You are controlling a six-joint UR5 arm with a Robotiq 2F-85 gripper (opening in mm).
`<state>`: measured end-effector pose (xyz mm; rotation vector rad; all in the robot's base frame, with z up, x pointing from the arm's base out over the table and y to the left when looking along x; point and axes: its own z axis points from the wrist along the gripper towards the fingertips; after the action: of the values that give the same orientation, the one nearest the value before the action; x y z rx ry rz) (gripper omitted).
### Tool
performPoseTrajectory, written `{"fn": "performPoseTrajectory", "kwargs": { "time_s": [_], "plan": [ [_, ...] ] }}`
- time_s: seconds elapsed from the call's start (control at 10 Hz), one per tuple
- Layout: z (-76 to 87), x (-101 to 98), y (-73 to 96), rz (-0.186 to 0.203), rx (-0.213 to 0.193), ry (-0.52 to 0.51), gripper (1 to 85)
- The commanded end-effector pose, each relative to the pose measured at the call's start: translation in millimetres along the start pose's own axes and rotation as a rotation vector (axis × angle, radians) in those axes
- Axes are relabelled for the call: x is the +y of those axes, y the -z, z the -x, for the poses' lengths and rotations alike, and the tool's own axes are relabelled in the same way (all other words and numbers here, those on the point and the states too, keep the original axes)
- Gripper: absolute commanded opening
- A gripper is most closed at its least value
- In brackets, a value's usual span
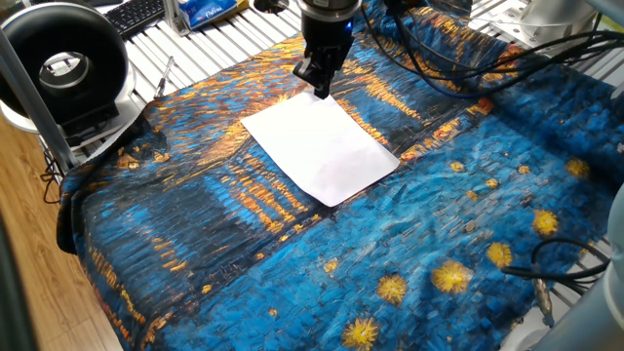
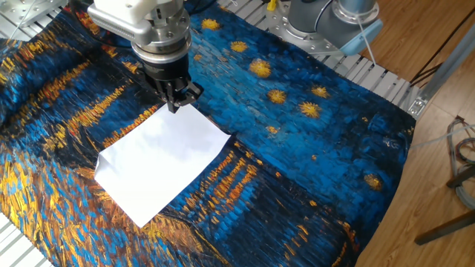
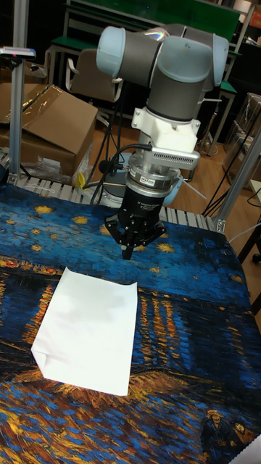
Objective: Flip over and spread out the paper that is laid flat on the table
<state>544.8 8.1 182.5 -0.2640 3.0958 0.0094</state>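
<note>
The paper (image 1: 322, 146) is a plain white sheet lying flat on the blue and orange cloth of the table (image 1: 439, 224). In the other fixed view the paper (image 2: 159, 159) lies slanted, and in the tall fixed view the paper (image 3: 90, 333) has one near corner slightly curled. My gripper (image 1: 320, 91) points straight down with its fingers pressed together, high above the sheet. The other fixed view puts the gripper (image 2: 173, 107) above the sheet too. In the tall view the gripper (image 3: 127, 254) hangs high above the paper with nothing between its fingers.
A black round device (image 1: 63, 63) and a keyboard (image 1: 136, 15) sit on the white slatted surface (image 1: 205, 49) at the left. Black cables (image 1: 468, 58) trail over the cloth behind the arm. The arm's base (image 2: 326, 22) stands at the table's edge; a cardboard box (image 3: 43, 123) lies beyond.
</note>
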Motion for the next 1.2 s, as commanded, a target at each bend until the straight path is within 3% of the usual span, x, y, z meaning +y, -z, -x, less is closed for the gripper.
{"fn": "performPoseTrajectory", "kwargs": {
  "time_s": [0.0,0.2,0.3,0.9,1.1],
  "plan": [
    [4.9,-3.2,1.4,-0.009,-0.019,-0.060,1.0],
    [10.9,3.1,1.6,0.016,-0.041,-0.109,1.0],
    [13.6,-0.2,1.7,0.004,-0.052,-0.111,1.0],
    [10.7,-1.7,1.6,-0.005,-0.041,0.009,1.0],
    [19.6,-26.7,3.3,-0.003,-0.012,0.067,1.0]
  ]
}}
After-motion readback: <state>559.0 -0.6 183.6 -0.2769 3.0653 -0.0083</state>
